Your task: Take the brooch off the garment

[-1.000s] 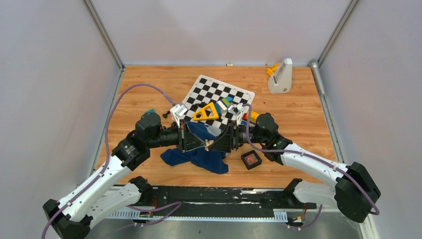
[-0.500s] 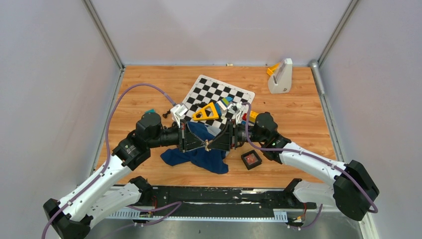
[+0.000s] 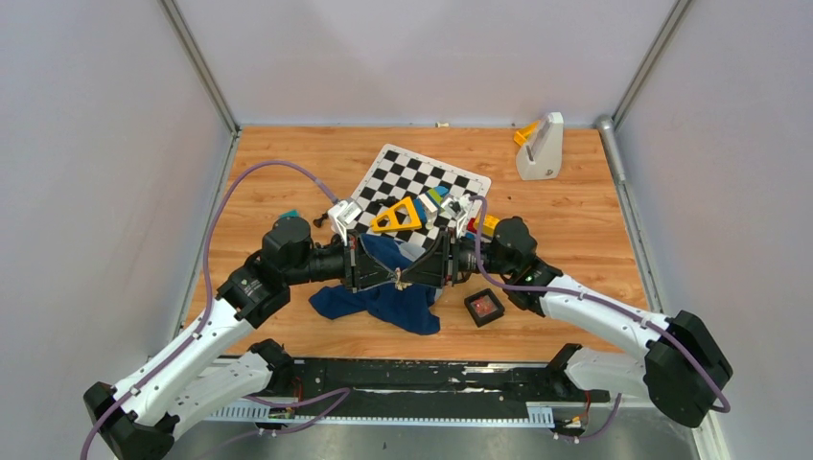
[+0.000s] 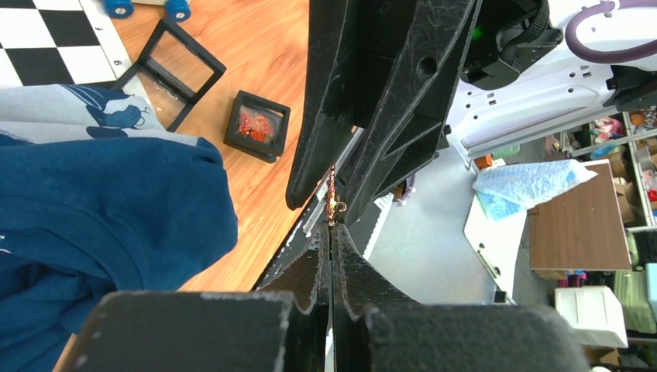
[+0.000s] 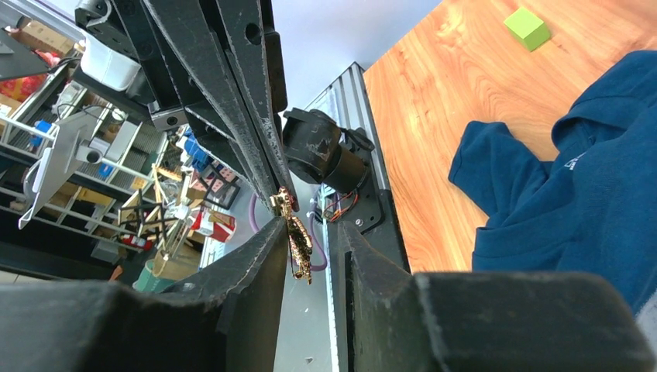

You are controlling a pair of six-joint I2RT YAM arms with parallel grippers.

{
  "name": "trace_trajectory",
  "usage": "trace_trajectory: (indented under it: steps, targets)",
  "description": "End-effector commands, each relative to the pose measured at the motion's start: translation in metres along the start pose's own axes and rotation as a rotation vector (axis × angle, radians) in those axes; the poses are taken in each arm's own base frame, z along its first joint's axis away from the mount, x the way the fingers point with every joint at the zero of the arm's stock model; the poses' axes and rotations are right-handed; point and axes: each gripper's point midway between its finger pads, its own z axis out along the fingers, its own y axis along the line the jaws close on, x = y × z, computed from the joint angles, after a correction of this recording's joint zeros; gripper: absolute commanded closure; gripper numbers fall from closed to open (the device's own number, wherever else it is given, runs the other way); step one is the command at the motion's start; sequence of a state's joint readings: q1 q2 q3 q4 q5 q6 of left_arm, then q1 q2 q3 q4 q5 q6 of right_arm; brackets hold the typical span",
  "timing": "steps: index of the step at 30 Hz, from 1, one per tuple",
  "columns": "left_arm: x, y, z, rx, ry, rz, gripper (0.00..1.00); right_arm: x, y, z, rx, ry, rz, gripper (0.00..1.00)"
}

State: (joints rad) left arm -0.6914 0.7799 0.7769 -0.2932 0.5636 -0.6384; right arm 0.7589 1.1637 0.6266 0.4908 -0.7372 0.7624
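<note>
The dark navy garment (image 3: 383,305) lies crumpled on the wooden table beneath both grippers, also visible as the garment (image 4: 101,201) and the garment (image 5: 573,194). Above it the two grippers meet tip to tip. My left gripper (image 4: 331,229) is shut on the brooch (image 4: 334,203), a tiny gold and red pin sticking out past its tips. In the right wrist view the brooch (image 5: 299,242) hangs between the jaws of my right gripper (image 5: 314,232), close against one finger (image 5: 259,267), with a gap to the other. The right gripper is open. The brooch (image 3: 398,279) is clear of the cloth.
A checkered mat (image 3: 427,182) with a yellow triangular block (image 3: 397,217) lies behind the grippers. A small black box with red contents (image 3: 484,307) sits right of the shirt, an open black frame (image 4: 174,74) near it. A white stand (image 3: 540,146) is back right, a green cube (image 5: 527,27) left.
The right gripper has edged slightly left onto the left gripper's tips and its jaws have narrowed around the brooch. The left arm and the shirt have not moved.
</note>
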Motion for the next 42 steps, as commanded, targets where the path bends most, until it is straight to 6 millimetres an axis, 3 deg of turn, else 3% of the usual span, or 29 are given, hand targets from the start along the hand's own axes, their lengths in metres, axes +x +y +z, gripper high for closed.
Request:
trace_trajectory:
  steps: [1, 13, 22, 26, 31, 35, 38, 40, 42]
  targets:
    - [-0.003, -0.007, -0.001, 0.035, -0.014, 0.033, 1.0, -0.023, 0.005, -0.006, 0.025, -0.115, -0.054, 0.7]
    - [-0.003, -0.001, 0.003, 0.012, -0.009, 0.015, 1.0, -0.02, 0.006, -0.01, 0.034, -0.109, -0.07, 0.67]
    - [0.003, 0.024, 0.009, -0.095, 0.016, -0.007, 1.0, -0.026, -0.002, -0.023, 0.113, -0.158, -0.072, 0.52]
    - [0.017, 0.06, 0.015, -0.255, 0.075, -0.061, 1.0, -0.031, -0.018, -0.035, 0.234, -0.191, -0.057, 0.44]
    - [0.043, 0.098, 0.032, -0.428, 0.17, -0.112, 1.0, -0.028, -0.051, -0.062, 0.454, -0.227, -0.032, 0.43]
    - [0.061, 0.1, 0.063, -0.392, 0.238, -0.147, 1.0, -0.021, -0.079, -0.087, 0.603, -0.248, 0.023, 0.42]
    - [0.062, 0.099, 0.084, -0.323, 0.222, -0.167, 1.0, -0.014, -0.096, -0.103, 0.679, -0.244, 0.067, 0.42]
    - [0.07, 0.115, 0.09, -0.371, 0.24, -0.178, 1.0, -0.01, -0.104, -0.111, 0.706, -0.243, 0.088, 0.42]
    - [0.076, 0.148, 0.083, -0.534, 0.255, -0.188, 1.0, -0.008, -0.108, -0.116, 0.727, -0.245, 0.097, 0.42]
